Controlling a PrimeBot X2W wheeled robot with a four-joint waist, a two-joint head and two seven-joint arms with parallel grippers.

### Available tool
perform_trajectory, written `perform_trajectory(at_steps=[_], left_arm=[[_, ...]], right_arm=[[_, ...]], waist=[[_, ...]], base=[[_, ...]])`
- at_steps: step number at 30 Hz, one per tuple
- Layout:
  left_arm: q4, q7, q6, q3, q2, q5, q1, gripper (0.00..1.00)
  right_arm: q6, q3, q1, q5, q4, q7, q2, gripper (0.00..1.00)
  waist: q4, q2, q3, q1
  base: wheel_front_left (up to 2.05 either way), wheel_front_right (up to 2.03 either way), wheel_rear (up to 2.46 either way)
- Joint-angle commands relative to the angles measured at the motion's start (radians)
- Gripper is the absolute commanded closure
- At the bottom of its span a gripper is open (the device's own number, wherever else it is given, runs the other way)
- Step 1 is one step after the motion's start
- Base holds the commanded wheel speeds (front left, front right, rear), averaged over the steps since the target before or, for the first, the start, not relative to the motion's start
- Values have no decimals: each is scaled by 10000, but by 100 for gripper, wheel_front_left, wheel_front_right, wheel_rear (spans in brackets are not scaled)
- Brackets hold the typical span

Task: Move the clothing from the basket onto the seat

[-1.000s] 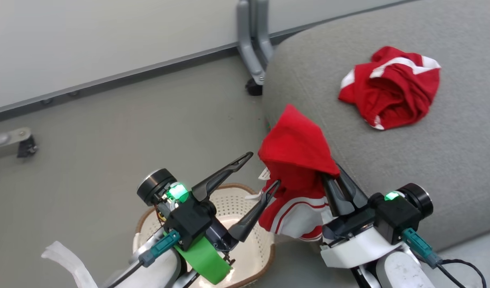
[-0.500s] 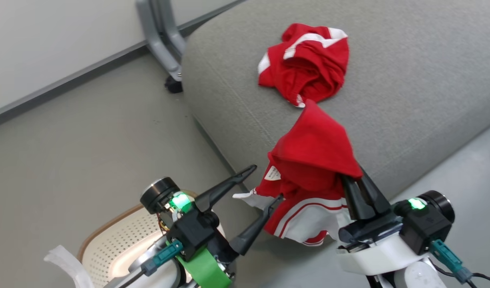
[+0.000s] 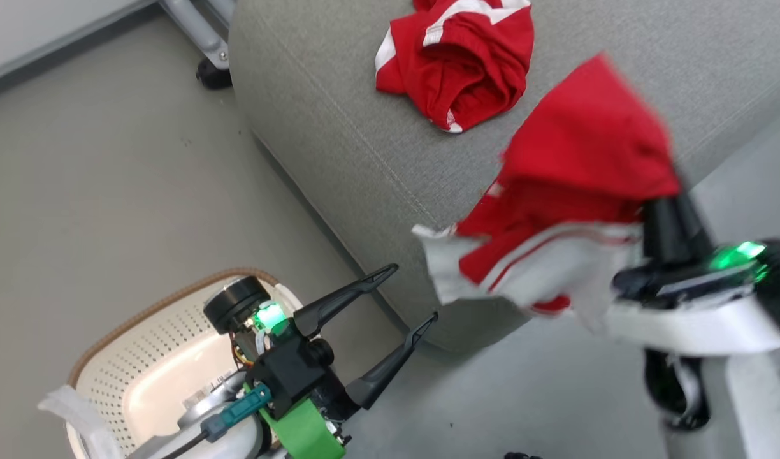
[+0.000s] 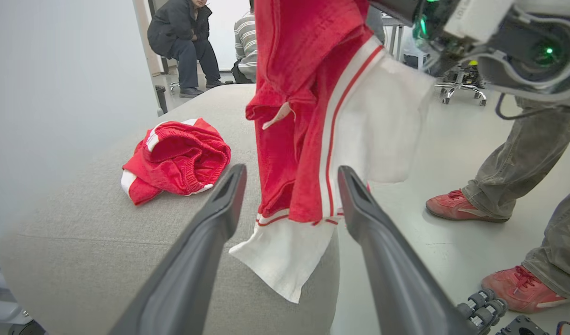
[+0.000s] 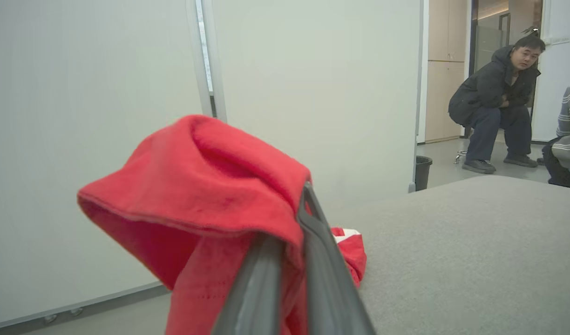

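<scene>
My right gripper (image 3: 667, 197) is shut on a red garment with white panels (image 3: 575, 166), which hangs in the air over the front edge of the grey seat (image 3: 364, 146). In the right wrist view the cloth (image 5: 210, 195) drapes over my closed fingertips. A second piece of red clothing (image 3: 460, 57) lies crumpled on the seat. My left gripper (image 3: 414, 292) stands open with nothing in it, its fingers past the right side of the cream basket (image 3: 141, 344), whose bare white bottom shows. In the left wrist view the hanging garment (image 4: 313, 116) is beyond the open fingers.
A person's legs in red shoes (image 4: 462, 207) stand on the floor right of the seat. Two people sit far back (image 5: 494, 93). A grey metal leg with a caster (image 3: 208, 64) stands by the seat's far corner. A black bin (image 5: 422, 172) sits beside the wall.
The head camera has swung, shifting the whole picture. My right gripper has lifted the garment higher and toward the seat, away from the left gripper, which stays open.
</scene>
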Motion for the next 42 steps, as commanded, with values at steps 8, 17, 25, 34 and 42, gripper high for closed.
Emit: perform_trajectory(at_steps=[8,17,25,34,42], left_arm=[[-977,5,-29,-190,1141,-182,-807,0],[-1744,-144,-30,-479,2303,-92,-1657,0],[-2036,-269,-30,-603,2611,-149,-2195,0],[-2041,-280,-31,-694,2671,-180,-2246,0],[-1868,-276,-31,-1094,2477,-108,-2247,0]], right_arm=[[-15,-1843,-3705,-296,141,-31,4,100],[-16,-3576,-8127,-1448,815,343,-8,100],[-18,-4744,-9344,-2779,1775,981,-54,100],[-16,-6116,-7761,-2362,4456,874,-4,100],[-18,-6133,-7126,-1848,6647,157,-21,61]], waist=[[1206,-1,2334,0],[1953,-1,4311,0],[2506,-1,4982,0],[2921,-1,5164,0],[3055,-1,4666,0]], base=[[0,0,0],[0,0,0],[0,0,0],[0,0,0],[0,0,0]])
